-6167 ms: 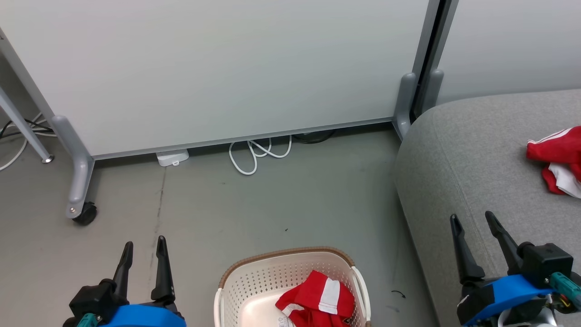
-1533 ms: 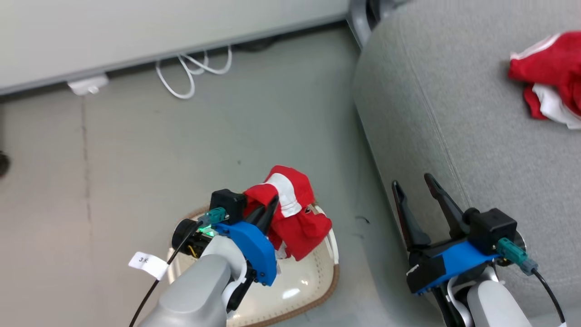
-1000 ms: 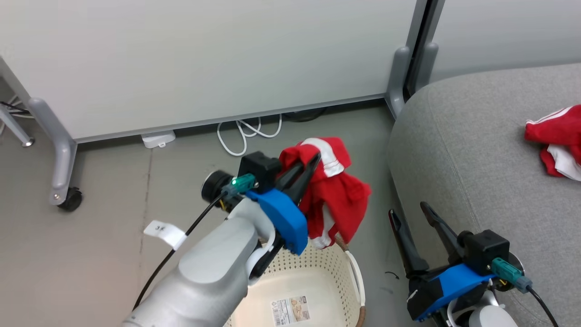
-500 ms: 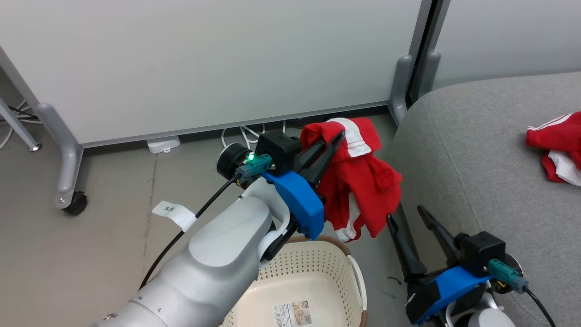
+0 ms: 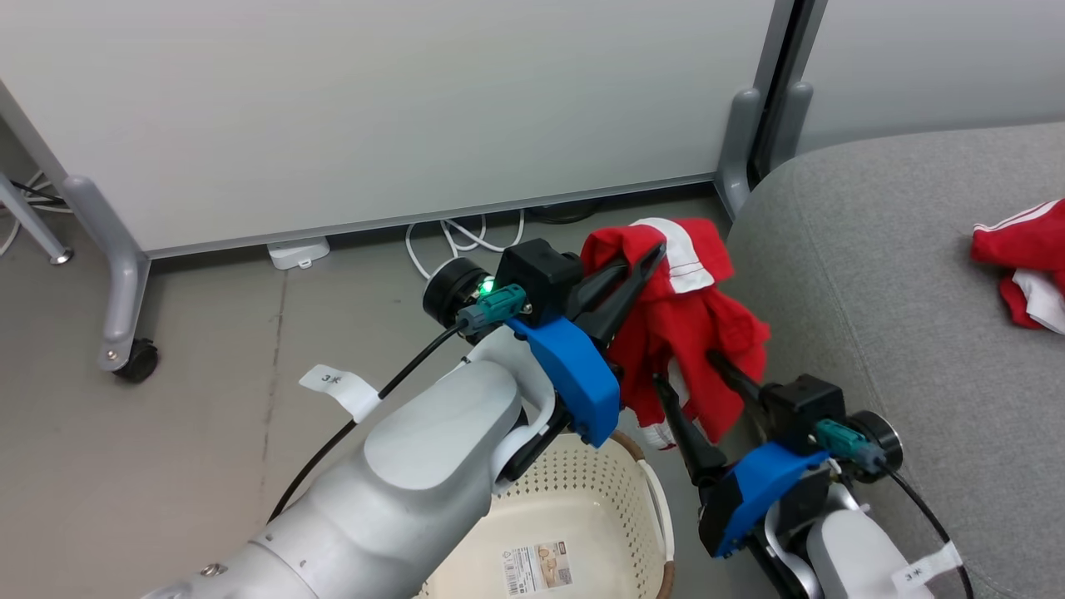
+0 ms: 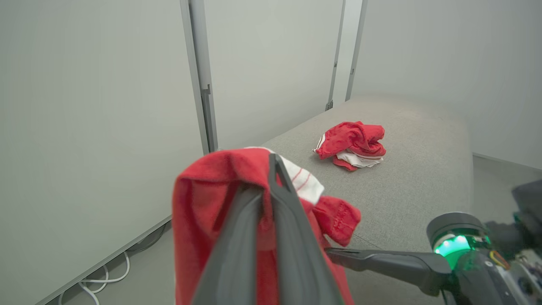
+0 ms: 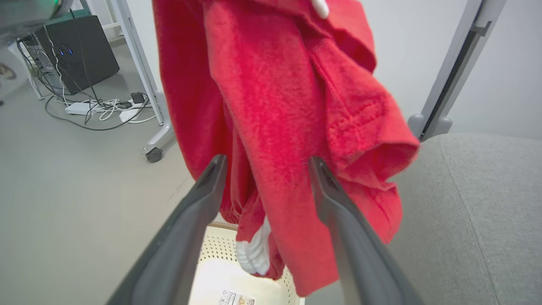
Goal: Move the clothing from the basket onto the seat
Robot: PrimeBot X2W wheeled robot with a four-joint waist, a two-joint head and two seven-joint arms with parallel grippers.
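Note:
My left gripper (image 5: pixel 647 256) is shut on a red garment with white stripes (image 5: pixel 707 333) and holds it in the air above the basket's far right corner, beside the seat's edge. From its wrist view the fingers (image 6: pixel 275 199) pinch the cloth (image 6: pixel 203 203). My right gripper (image 5: pixel 684 368) is open, its fingers on either side of the hanging cloth's lower part (image 7: pixel 275 84). The cream basket (image 5: pixel 599 474) sits below, and a paper label shows on its floor. A second red garment (image 5: pixel 1019 258) lies crumpled on the grey seat (image 5: pixel 874 274).
White partition panels on grey legs with a castor (image 5: pixel 125 358) stand behind. A white cable (image 5: pixel 449 245) and an adapter (image 5: pixel 298 252) lie on the floor under them. A black box with tangled cables (image 7: pixel 84 55) sits further off.
My left gripper has carried the garment up and to the right, toward the seat. My right gripper has swung left and now straddles the hanging cloth.

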